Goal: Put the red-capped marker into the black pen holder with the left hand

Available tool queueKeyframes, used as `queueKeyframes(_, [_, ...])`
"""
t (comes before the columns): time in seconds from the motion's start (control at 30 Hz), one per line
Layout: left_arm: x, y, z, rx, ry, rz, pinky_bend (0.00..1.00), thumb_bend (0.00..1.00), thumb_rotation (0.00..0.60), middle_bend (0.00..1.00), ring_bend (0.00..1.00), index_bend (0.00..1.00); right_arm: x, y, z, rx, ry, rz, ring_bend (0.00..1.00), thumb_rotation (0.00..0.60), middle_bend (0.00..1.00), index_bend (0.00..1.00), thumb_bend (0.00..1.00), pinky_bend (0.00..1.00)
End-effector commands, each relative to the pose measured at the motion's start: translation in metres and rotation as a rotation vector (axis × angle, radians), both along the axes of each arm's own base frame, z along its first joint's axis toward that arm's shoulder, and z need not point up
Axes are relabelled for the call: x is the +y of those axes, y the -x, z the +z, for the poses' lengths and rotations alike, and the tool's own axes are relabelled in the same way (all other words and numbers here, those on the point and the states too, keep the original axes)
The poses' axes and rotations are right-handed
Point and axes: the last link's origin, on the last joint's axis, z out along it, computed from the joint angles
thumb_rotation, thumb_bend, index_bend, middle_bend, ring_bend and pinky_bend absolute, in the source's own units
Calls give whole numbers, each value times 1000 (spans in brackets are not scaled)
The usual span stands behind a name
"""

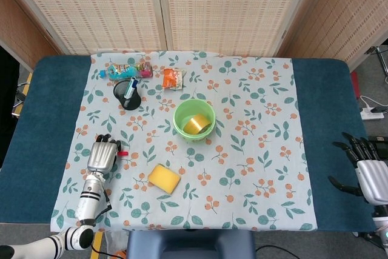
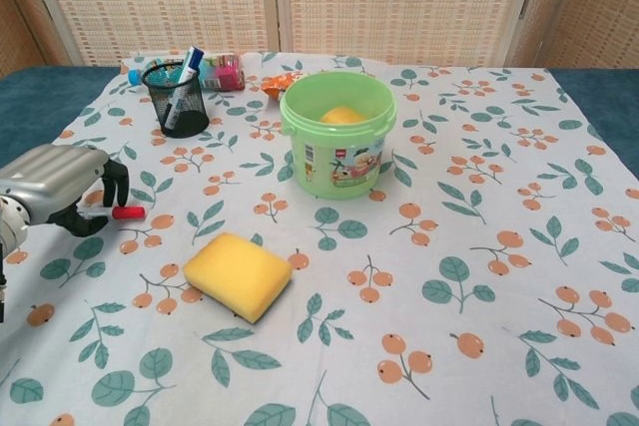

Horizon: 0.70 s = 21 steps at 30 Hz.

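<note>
My left hand [image 1: 103, 155] [image 2: 55, 190] sits low over the left side of the floral cloth, fingers curled around the red-capped marker [image 2: 123, 213], whose red cap [image 1: 123, 153] pokes out to the right. The black mesh pen holder [image 1: 128, 94] [image 2: 176, 99] stands far behind it near the cloth's back left, with a blue pen inside. My right hand [image 1: 367, 173] hovers open over the blue table edge at the far right, holding nothing.
A green bucket [image 1: 194, 119] [image 2: 337, 134] with a yellow item inside stands mid-table. A yellow sponge [image 1: 164, 178] [image 2: 238, 275] lies right of my left hand. A bottle [image 1: 126, 69] and an orange packet [image 1: 172, 78] lie at the back beside the holder.
</note>
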Motion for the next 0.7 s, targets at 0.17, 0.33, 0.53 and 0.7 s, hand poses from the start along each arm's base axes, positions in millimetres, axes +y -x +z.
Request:
queueKeyframes(0.17, [0,-4,12,6,-45,-33,222,337,600,527,211,517,-1,0,-2,0,-8,0,85,600,48,214,128,0])
queueKeyframes(0.33, [4,-19,40,2,-124,-95,225,337,600,525,211,502,-1,0,0,-8,-1,5,85,600,48,214,128,0])
queueKeyframes(0.53, [9,-56,90,-95,-238,-224,255,337,600,524,211,493,0,1,5,-26,26,15,85,600,48,214,128,0])
queueKeyframes(0.7, [27,-83,132,-369,-284,-257,278,337,600,527,217,506,0,3,7,-34,30,14,85,600,48,214,128,0])
